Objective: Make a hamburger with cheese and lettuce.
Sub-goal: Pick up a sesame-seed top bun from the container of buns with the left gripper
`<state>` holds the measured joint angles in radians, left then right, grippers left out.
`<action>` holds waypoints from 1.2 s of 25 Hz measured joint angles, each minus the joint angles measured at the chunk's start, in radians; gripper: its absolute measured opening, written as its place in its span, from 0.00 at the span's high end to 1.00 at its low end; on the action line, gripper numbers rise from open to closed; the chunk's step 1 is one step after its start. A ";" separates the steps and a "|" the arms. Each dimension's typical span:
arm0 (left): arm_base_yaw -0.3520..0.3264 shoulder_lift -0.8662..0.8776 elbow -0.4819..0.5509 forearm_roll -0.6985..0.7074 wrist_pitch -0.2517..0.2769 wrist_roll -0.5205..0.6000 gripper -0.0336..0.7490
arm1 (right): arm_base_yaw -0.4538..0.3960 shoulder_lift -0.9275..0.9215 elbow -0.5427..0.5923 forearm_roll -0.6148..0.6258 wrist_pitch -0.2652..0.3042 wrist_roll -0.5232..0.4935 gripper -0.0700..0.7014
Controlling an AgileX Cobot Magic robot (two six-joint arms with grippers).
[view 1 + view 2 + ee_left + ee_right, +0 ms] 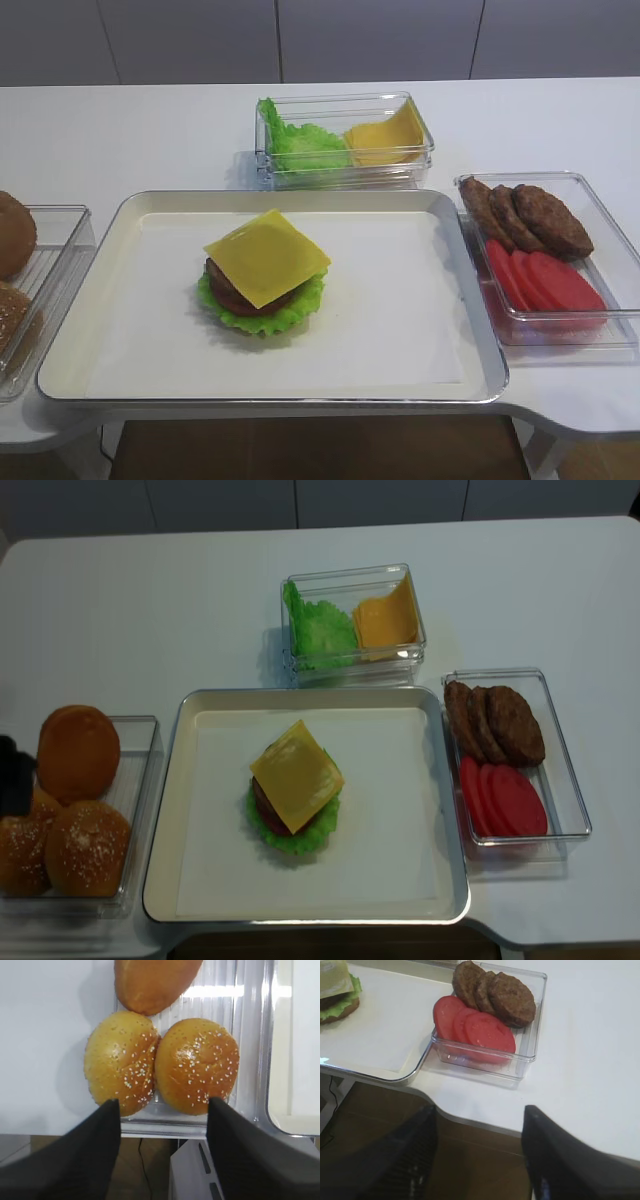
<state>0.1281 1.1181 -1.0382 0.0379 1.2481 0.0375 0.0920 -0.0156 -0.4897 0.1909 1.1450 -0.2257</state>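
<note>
Exterior high view: your hamburger (262,280) sits near the middle of the metal tray (100,260) on the white bench (150,130), no bun top on it. Cheese (266,256) lies flat on top of the stack, corners overhanging the reddish-brown patty (232,293); lettuce (262,318) ruffles out beneath the patty. Right wrist view: your right pincer (479,1152) hangs off the bench's front edge, jaws spread wide, nothing between them. The hamburger shows only at that view's top-left corner, well apart from the pincer, with the tray corner between them. Just ahead of this pincer sits a clear box (530,1055) with tomato slices (475,1030) in front and loose patties (495,992) behind. Left wrist view: your left pincer (162,1145) is also spread open and holds nothing; it hovers at the near edge of the clear bun box (250,1035), its fingers (90,1150) framing two sesame buns (160,1062) that touch side by side, a plain brown bun (150,982) beyond them. Only a strip of tray shows at that view's right edge; the hamburger is out of that frame. Behind the tray, another clear box (345,150) holds a heap of green leaves (300,145) and bunched yellow slices (385,135).
</note>
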 joint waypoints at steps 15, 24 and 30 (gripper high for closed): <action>0.118 0.128 -0.018 -0.023 -0.008 0.045 0.43 | 0.000 0.000 0.000 0.000 0.000 0.000 0.36; 0.151 0.161 -0.019 -0.006 -0.008 0.028 0.41 | 0.000 0.000 0.000 0.000 0.000 0.000 0.36; 0.152 0.224 -0.019 -0.013 -0.015 0.026 0.41 | 0.000 0.000 0.000 0.000 0.000 0.000 0.36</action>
<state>0.2805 1.3418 -1.0575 0.0245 1.2336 0.0640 0.0920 -0.0156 -0.4897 0.1909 1.1450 -0.2257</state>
